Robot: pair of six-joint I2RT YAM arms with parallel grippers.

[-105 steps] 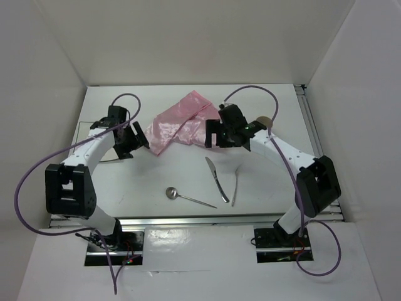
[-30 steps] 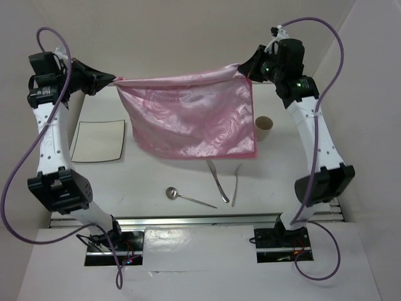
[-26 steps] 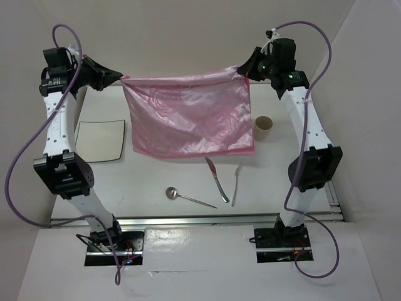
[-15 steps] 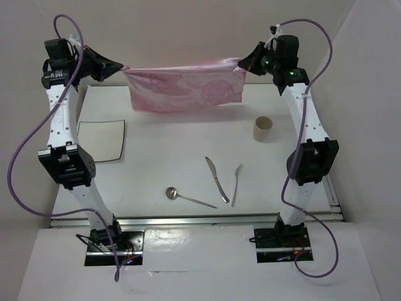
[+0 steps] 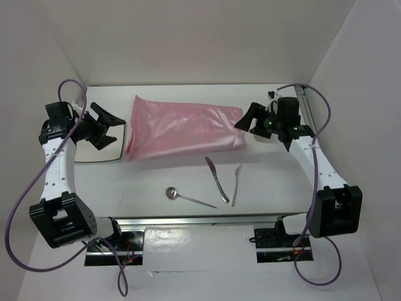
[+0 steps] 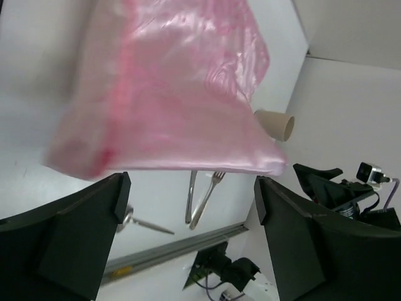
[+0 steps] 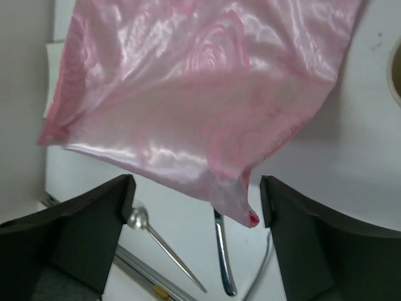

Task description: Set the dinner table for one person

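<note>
The white dinner table (image 5: 156,182) has a shiny pink cloth mat (image 5: 185,128) falling through the air above its far middle, free of both grippers. My left gripper (image 5: 113,127) hovers at the mat's left edge, jaws wide open and empty; its wrist view shows the mat (image 6: 169,94) ahead of the gripper (image 6: 189,191). My right gripper (image 5: 244,128) is open at the mat's right edge. In its wrist view a corner of the mat (image 7: 207,100) droops between the spread fingers (image 7: 106,219), not clamped.
A square white plate (image 5: 94,150) lies partly under the left gripper. A knife (image 5: 217,179), fork (image 5: 235,185) and spoon (image 5: 182,195) lie in front of the mat. A tan paper cup (image 6: 274,123) stands beyond the mat's right corner. White walls enclose the table.
Both arms came down from holding the mat stretched high by its top corners. Both grippers have opened and the mat is still dropping towards the table.
</note>
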